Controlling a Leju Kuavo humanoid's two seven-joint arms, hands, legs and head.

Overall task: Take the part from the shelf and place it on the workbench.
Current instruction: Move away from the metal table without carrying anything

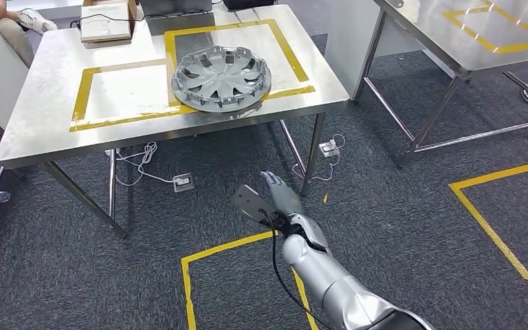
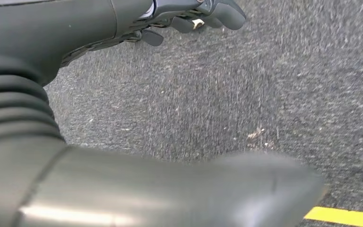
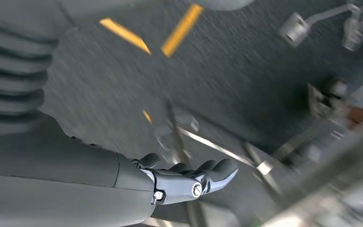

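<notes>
Workbench (image 1: 55,110) holds part (image 1: 221,78), well apart from right robot hand (image 1: 269,199).

Part on the workbench, hand below it.
The part (image 1: 221,79) lies on the workbench (image 1: 48,103); the right hand (image 1: 273,199) hangs before it, seemingly empty.

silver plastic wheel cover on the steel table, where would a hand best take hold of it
Probably at the near rim of the silver plastic wheel cover, which lies flat by the front edge of the steel table. Coming from that front side, fingers could hook the raised, clip-lined rim; the broad spoked face offers little to grip.
</notes>
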